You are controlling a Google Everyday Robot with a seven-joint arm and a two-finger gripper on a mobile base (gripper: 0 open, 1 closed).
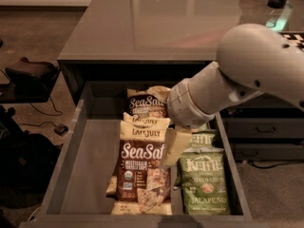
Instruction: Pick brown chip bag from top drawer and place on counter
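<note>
Where the drawer [71, 165] stands pulled out beneath the counter [142, 27], a row of brown bags runs front to back beside its middle. The front brown bag [137, 179] lies flat with its Sea Salt script up. The cream top of a middle bag [142, 120] shows just behind it, and a rear bag [142, 103] sits at the back.

The gripper [159, 127] hangs over this row, jaws spread wide and holding nothing. One cream finger [159, 91] is at the rear bag's right corner. The other slants down across the front bag's right edge, though I cannot tell whether it touches. The front bag thus lies just left of and under the lower finger, and the middle bag's top lies between the two.

Further right, green Kettle bags [204, 179] fill the second row, and the arm [237, 75] reaches in above them.
</note>
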